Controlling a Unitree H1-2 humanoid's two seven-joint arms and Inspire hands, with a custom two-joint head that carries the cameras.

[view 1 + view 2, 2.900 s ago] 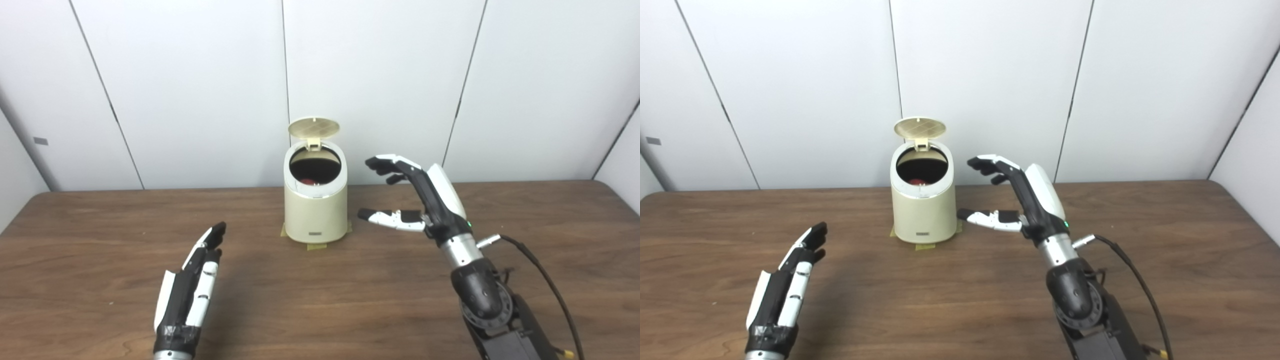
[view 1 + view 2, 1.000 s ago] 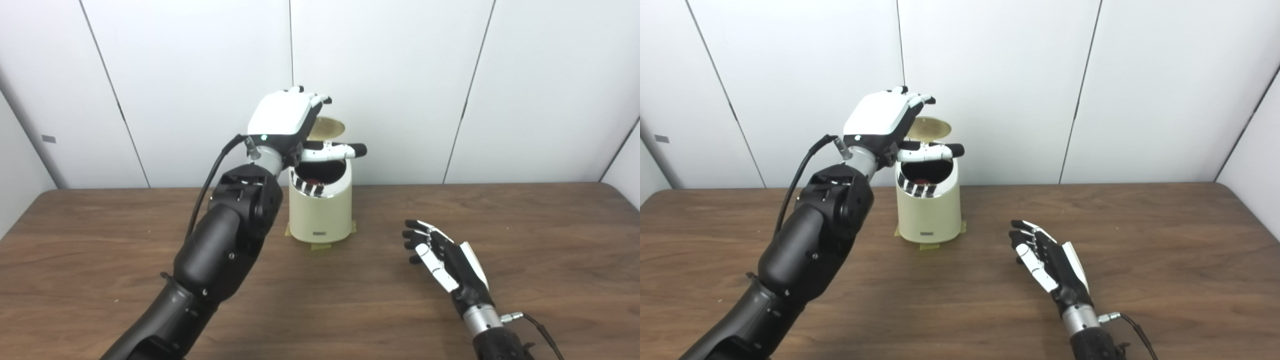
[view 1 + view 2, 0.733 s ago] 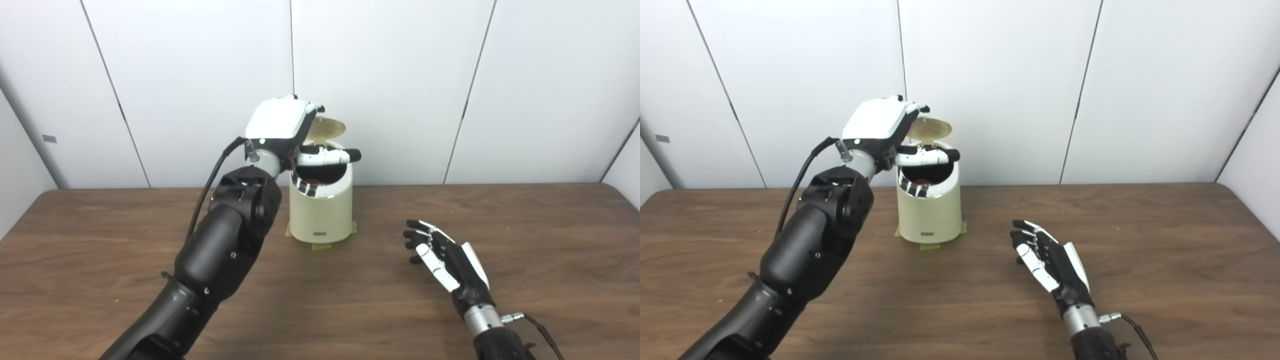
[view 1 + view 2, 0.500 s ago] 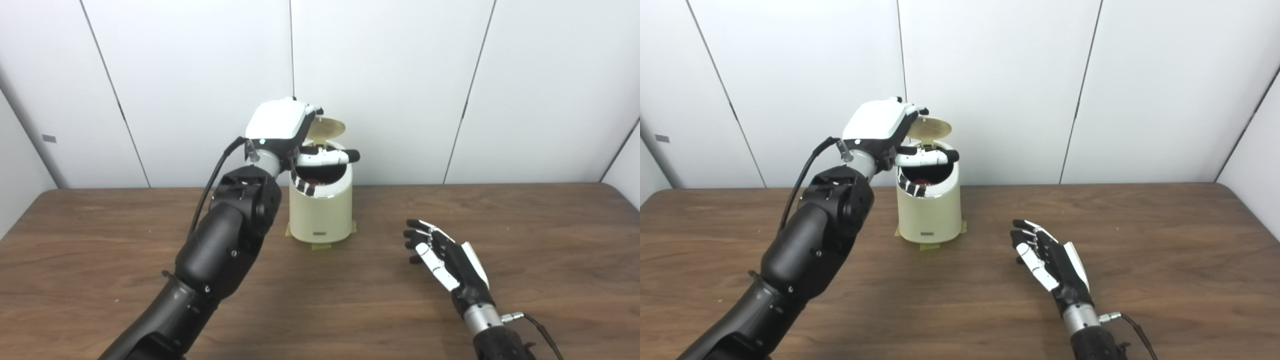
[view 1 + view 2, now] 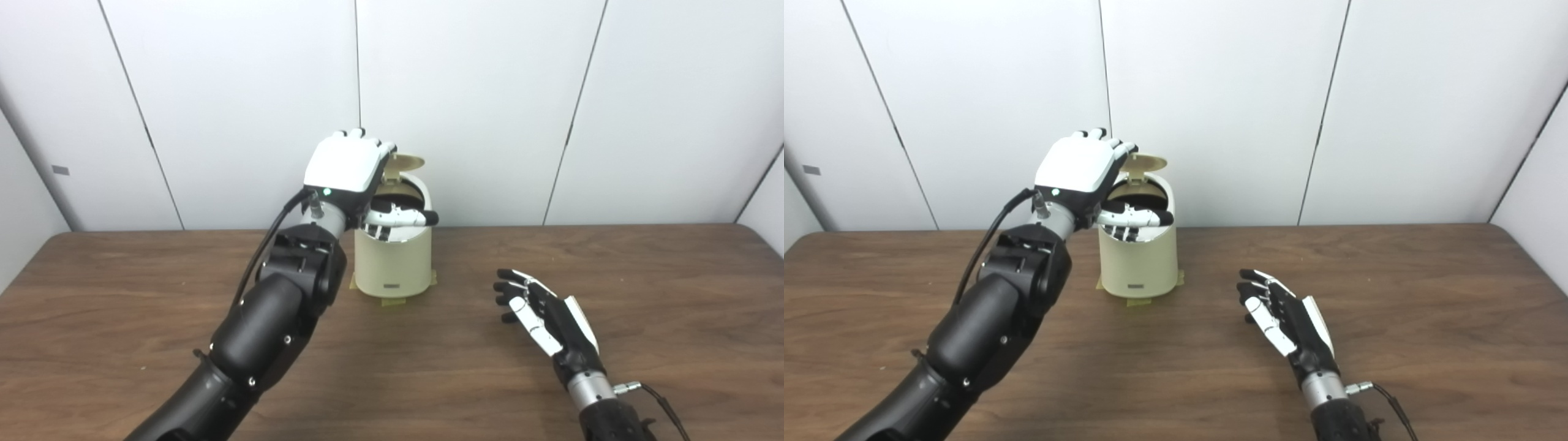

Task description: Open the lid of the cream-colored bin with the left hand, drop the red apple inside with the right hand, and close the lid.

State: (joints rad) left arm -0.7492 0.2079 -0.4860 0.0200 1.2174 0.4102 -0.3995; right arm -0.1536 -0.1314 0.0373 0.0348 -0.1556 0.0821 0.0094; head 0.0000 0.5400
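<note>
- The bin (image 5: 393, 263) stands at the back of the table (image 5: 122, 294), near the wall, a little left of centre.
- Its lid (image 5: 407, 163) is tilted up behind the opening.
- My left hand (image 5: 346, 171) is raised over the bin's left side, in front of the lid, thumb lying across the opening.
- My right hand (image 5: 545, 318) hovers low over the table, right of the bin and nearer me, well apart from it.

Black arms w/ cables; left hand (image 5: 346, 174), right hand (image 5: 547, 321): white shells, black-tipped fingers.
</note>
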